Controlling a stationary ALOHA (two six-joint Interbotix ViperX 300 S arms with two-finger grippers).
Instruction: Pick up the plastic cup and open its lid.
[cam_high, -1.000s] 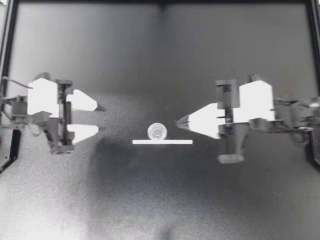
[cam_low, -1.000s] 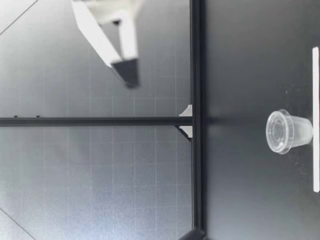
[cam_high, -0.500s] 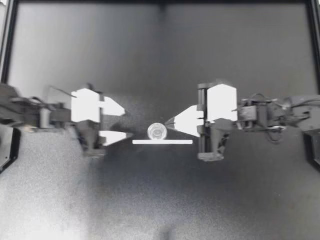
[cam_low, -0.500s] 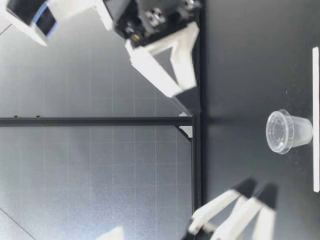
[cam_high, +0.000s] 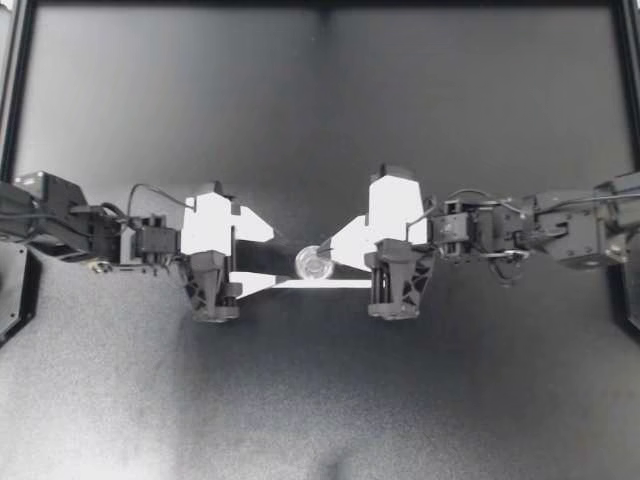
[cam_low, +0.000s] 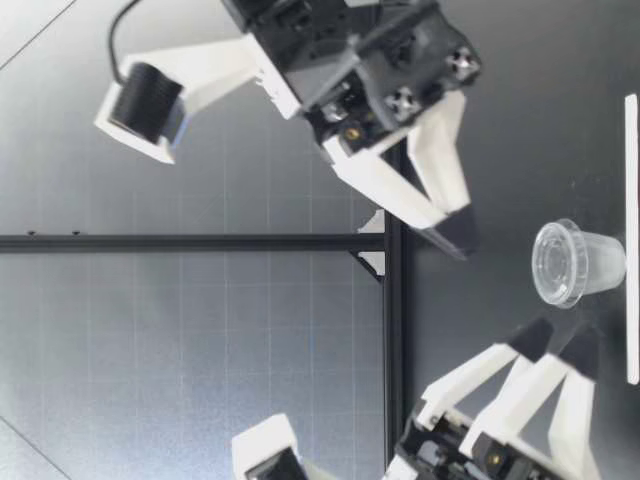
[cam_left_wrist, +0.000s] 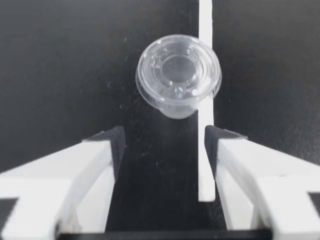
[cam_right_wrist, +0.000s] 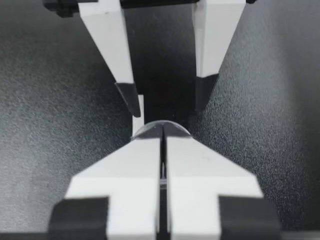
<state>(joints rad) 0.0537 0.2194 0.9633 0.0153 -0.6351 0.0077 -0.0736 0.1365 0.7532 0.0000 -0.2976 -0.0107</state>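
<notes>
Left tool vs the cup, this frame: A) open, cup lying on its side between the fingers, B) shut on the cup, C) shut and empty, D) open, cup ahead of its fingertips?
D: the left tool is open, and its wrist view shows the upright cup just beyond the two fingertips, touched by neither.

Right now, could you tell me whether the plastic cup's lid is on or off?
On. The clear lid caps the upright plastic cup, seated on its rim.
</notes>
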